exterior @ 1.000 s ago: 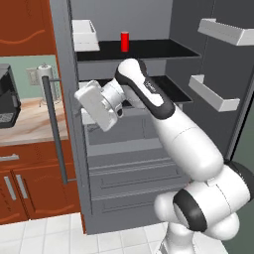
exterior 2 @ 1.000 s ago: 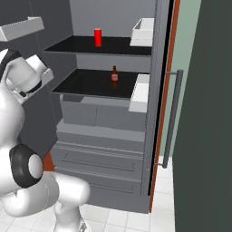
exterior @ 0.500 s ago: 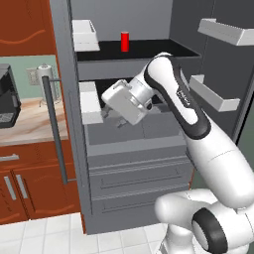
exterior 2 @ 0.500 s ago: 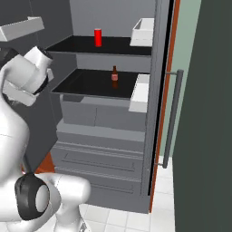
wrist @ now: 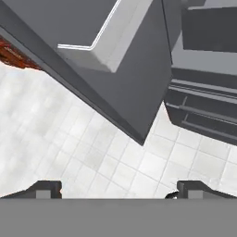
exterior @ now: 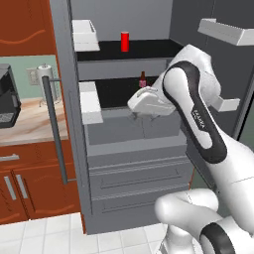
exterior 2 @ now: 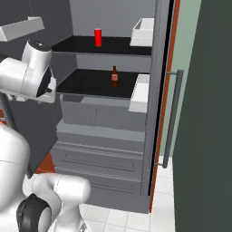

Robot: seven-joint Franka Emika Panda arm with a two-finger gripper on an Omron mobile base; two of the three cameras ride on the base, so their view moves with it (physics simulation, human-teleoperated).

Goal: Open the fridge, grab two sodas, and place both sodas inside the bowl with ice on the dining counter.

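Fridge (exterior: 134,149) doors open — red soda can (exterior: 125,41) on top shelf; gripper (wrist: 118,189) jaws wide, empty, facing the floor.

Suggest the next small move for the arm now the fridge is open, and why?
Probably lift and turn the open gripper up toward the red soda on the fridge's top shelf. The fingertips stand wide with nothing between them, the hand view looks down at floor tiles, and the hand sits well below that shelf.
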